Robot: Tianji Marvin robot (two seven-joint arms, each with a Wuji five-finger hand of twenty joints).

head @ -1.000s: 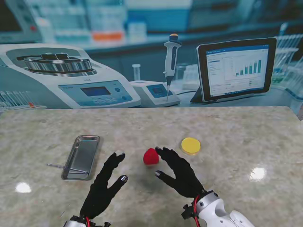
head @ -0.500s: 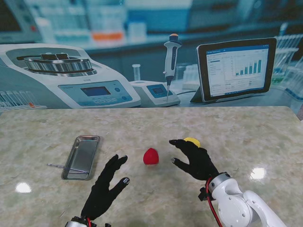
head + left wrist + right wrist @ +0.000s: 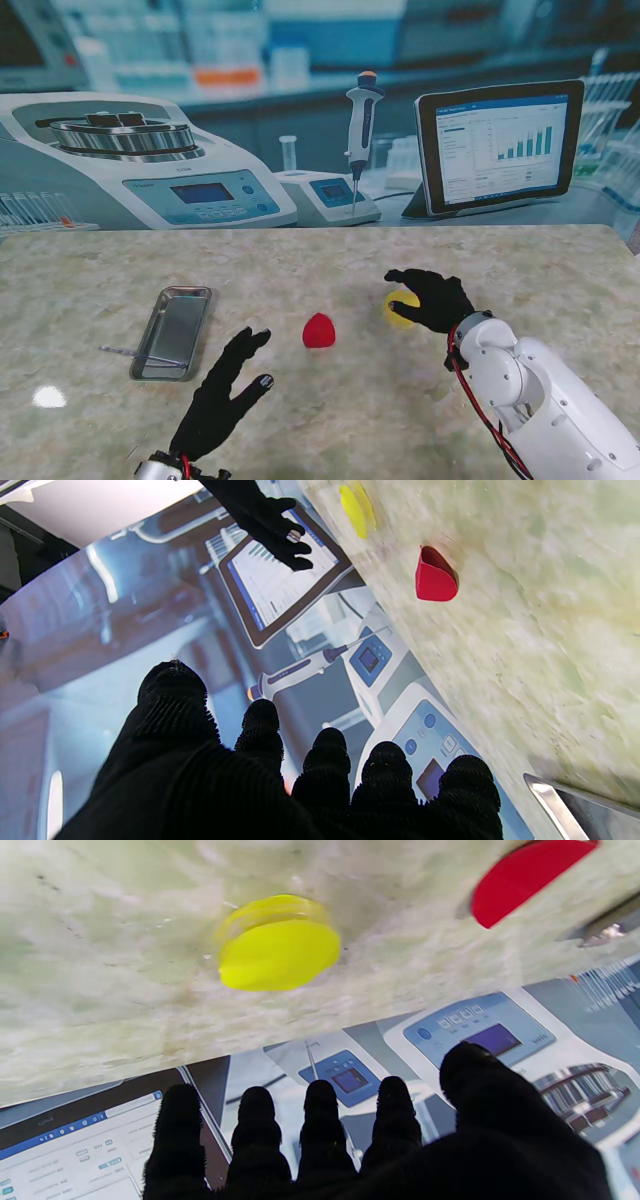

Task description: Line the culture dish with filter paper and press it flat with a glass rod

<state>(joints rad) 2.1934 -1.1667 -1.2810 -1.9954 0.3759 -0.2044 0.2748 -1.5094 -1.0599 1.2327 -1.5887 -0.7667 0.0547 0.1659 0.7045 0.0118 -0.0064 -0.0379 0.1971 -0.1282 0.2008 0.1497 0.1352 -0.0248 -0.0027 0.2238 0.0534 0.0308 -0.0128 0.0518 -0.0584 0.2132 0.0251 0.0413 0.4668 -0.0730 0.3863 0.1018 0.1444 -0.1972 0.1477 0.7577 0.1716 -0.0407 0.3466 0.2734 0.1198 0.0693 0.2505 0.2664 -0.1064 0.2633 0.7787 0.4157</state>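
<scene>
the metal tray (image 3: 172,331) lies on the left of the marble table (image 3: 560,290), and nothing clear shows inside it; a thin glass rod (image 3: 125,352) lies across its nearer end, sticking out to the left. the yellow culture dish (image 3: 399,308) sits flat on the table on the right, and whether anything is in it cannot be told. the red piece (image 3: 319,330) rests between tray and dish, apart from both. from the stand view the right hand (image 3: 432,297) hovers over the dish and hides part of it, fingers apart, holding nothing. the right wrist view shows what the stand view hides: the whole yellow dish (image 3: 278,945) free of the fingertips (image 3: 320,1100), with the red piece (image 3: 520,877) cut off at the frame edge. the left hand (image 3: 222,393) is nearer to me, left of the red piece, released with fingers spread and empty. its wrist view shows the red piece (image 3: 434,577) as a hollow cup lying on its side, the dish (image 3: 356,507) edge-on beyond it, the right hand (image 3: 267,517) above the table, and only a corner of the tray (image 3: 575,800). the rod is too thin to make out in either wrist view.
</scene>
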